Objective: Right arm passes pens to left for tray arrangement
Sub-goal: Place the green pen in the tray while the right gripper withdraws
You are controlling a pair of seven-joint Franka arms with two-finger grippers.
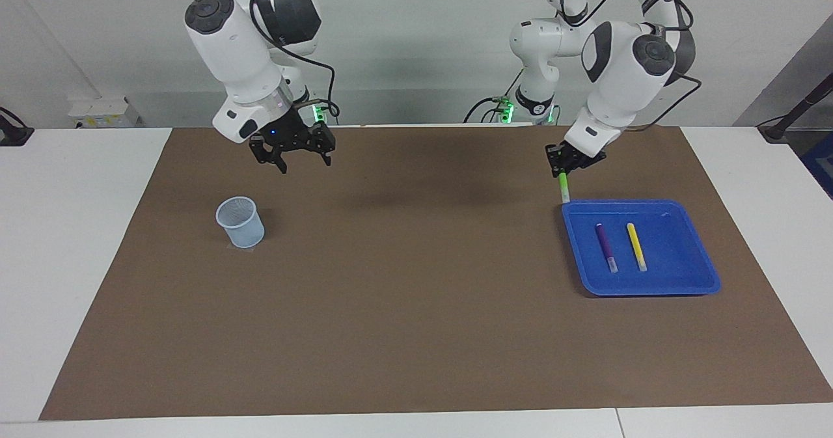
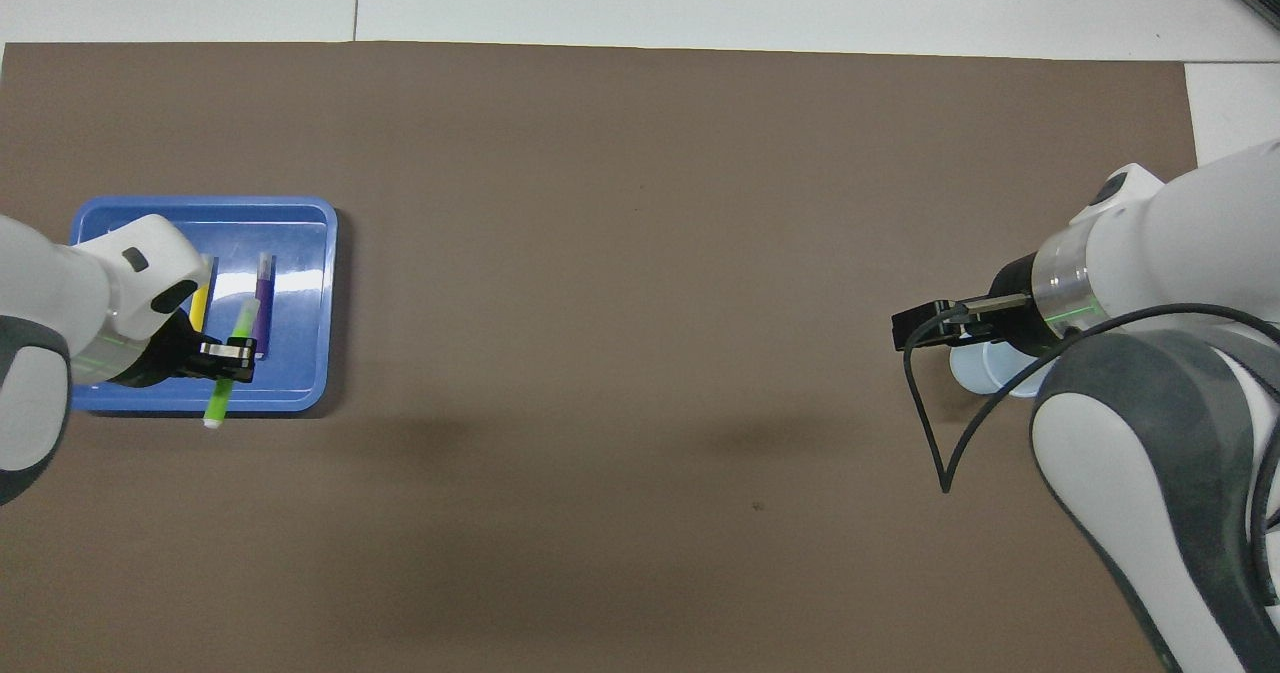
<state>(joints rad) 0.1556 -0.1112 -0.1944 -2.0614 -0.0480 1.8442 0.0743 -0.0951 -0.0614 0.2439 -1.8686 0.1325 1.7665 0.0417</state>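
My left gripper (image 1: 565, 163) is shut on the green pen (image 1: 563, 187), which is roughly level. It is in the air over the edge of the blue tray (image 1: 677, 256) that lies nearest the robots. The overhead view shows the left gripper (image 2: 228, 354) and green pen (image 2: 216, 405) above that same edge of the tray (image 2: 300, 253). A purple pen (image 1: 606, 247) and a yellow pen (image 1: 636, 246) lie side by side in the tray. My right gripper (image 1: 304, 163) is open and empty, up in the air beside the mesh cup (image 1: 240, 222).
A brown mat (image 1: 416, 308) covers most of the white table. The pale mesh cup (image 2: 975, 375) stands toward the right arm's end, partly hidden under the right gripper (image 2: 912, 326) in the overhead view. The right arm's cable (image 2: 930, 433) loops below its wrist.
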